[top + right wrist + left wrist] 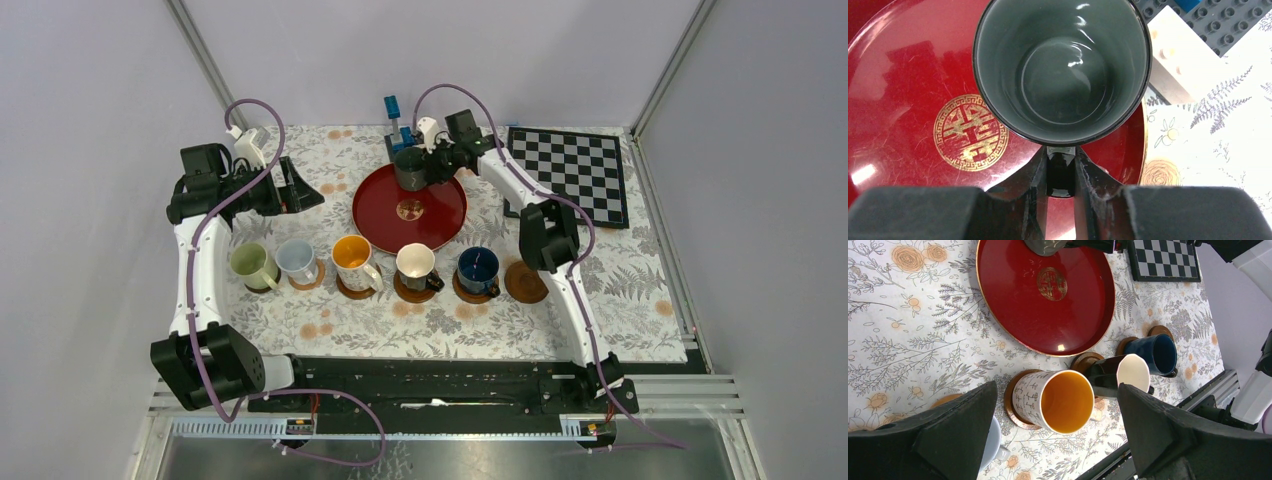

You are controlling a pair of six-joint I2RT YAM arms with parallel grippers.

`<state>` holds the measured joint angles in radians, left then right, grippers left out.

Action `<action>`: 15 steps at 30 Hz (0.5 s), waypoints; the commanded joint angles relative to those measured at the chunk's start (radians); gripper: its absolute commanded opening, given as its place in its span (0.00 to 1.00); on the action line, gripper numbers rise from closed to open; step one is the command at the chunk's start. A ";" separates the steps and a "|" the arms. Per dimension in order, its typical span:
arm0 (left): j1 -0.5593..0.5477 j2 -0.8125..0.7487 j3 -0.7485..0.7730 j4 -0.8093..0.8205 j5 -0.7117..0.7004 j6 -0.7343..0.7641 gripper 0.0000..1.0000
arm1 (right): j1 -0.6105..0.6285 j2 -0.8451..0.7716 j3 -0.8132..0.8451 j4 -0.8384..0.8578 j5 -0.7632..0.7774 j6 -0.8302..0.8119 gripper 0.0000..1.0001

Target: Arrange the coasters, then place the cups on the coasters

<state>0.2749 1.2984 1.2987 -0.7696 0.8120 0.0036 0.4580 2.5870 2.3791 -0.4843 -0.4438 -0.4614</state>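
On the worktop (640, 290), the red tray (440, 225) is carrying the dark grey-green cup (1063, 75) at its far edge. The right fingers (432, 165) are pinching its handle tightly. Left of the tray, the left fingers (300, 190) are hanging wide open, holding nothing. On the near side of the tray, five cups (355, 258) are standing on coasters (308, 280), and one coaster (526, 282) is lying bare.

Bare coaster (526, 283) sits free just beside dark blue cup (478, 270)

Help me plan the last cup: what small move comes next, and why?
Probably lift the dark grey-green ceramic mug straight up off the round red tray: the right gripper has its jaws shut on its handle, and one round brown wooden coaster lies bare.
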 commanded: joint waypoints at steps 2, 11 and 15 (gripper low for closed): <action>-0.002 -0.014 0.017 0.021 0.015 0.009 0.99 | 0.002 -0.156 -0.074 -0.037 -0.023 0.004 0.00; -0.003 -0.034 0.000 0.031 0.008 0.003 0.99 | -0.068 -0.476 -0.456 0.231 -0.160 0.149 0.00; -0.002 -0.036 0.000 0.032 0.008 -0.001 0.99 | -0.108 -0.588 -0.561 0.257 -0.214 0.167 0.00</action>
<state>0.2749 1.2972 1.2987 -0.7689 0.8120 0.0029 0.3935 2.1960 1.8576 -0.3912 -0.5419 -0.3424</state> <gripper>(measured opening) 0.989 0.261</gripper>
